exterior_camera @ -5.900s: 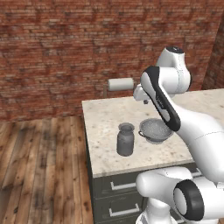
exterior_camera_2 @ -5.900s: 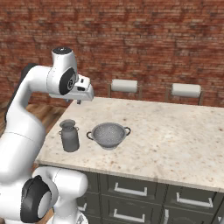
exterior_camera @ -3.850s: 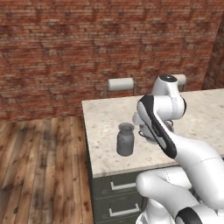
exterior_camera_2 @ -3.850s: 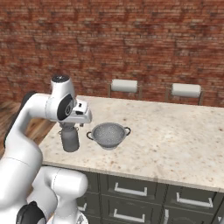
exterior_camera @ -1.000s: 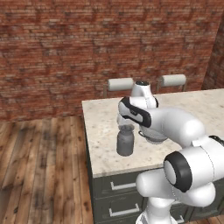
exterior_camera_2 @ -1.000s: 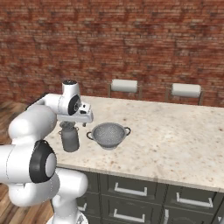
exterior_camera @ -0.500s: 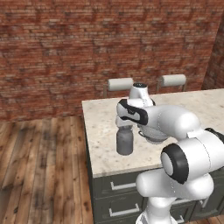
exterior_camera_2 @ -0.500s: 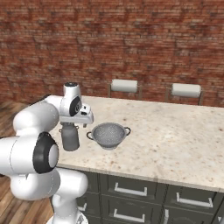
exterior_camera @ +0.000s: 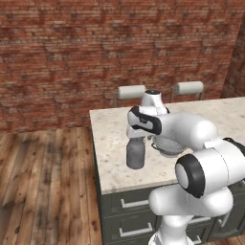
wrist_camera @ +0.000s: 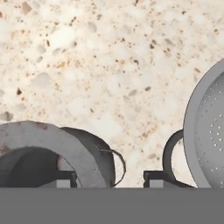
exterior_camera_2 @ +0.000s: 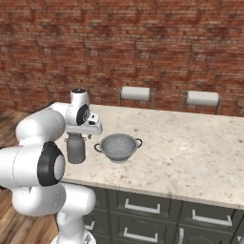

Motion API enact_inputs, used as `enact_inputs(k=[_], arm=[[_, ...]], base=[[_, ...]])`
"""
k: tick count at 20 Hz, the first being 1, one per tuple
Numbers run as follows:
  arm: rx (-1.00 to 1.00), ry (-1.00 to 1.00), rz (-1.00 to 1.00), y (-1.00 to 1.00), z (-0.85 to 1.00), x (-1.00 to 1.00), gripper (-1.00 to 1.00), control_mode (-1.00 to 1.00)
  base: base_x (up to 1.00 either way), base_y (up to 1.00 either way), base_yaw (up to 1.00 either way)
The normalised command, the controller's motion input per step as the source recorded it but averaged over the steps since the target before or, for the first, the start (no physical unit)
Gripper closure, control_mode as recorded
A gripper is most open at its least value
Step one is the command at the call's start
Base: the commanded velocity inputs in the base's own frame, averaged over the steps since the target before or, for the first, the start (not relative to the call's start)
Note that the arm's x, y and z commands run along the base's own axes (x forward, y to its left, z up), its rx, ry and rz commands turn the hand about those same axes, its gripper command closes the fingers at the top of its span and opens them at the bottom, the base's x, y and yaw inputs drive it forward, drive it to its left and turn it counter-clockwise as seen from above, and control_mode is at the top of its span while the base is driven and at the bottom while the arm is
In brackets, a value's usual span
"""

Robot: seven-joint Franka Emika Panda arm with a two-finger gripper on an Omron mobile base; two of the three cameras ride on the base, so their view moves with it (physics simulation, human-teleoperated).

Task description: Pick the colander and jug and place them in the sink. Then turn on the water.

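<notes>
Since a moment ago the gripper [wrist_camera: 109,178] has sunk onto the dull grey, flared-rim jug [exterior_camera: 135,153], fingers [wrist_camera: 65,178] half-parted astride its rim.

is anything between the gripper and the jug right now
Nothing visible does. The gripper sits right over the jug; in the hand view its rim lies between the fingertips. The colander stands apart, beside it.

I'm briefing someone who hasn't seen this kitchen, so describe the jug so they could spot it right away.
Find the speckled stone counter in front of the brick wall. Near its left end, as the right base view shows it, stands the jug, directly under the robot's claw. It is a tall, dull grey cylinder with a narrow neck, unlike the low, perforated colander beside it.
</notes>
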Motion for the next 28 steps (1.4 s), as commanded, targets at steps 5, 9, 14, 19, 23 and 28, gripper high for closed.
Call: enact_inputs(k=[5,9,14,19,23,28], arm=[[0.0,-0.01,0.0,0.0,0.0,-0.32,1.0,-1.0],[-0.02,-0.2,0.0,0.0,0.09,-0.47,1.0,-1.0],[-0.13,-0.17,0.0,0.04,0.75,-0.11,1.0,-1.0],[-0.08,-0.02,0.0,0.02,0.79,0.0,1.0,-1.0],[0.0,0.13,0.0,0.0,0.69,0.0,1.0,-1.0],[0.0,0.17,-0.01,-0.15,0.69,-0.01,1.0,-1.0]], base=[[0.0,0.0,0.0],[0.0,0.0,0.0],[0.0,0.0,0.0],[0.0,0.0,0.0],[0.0,0.0,0.0],[0.0,0.0,0.0]])
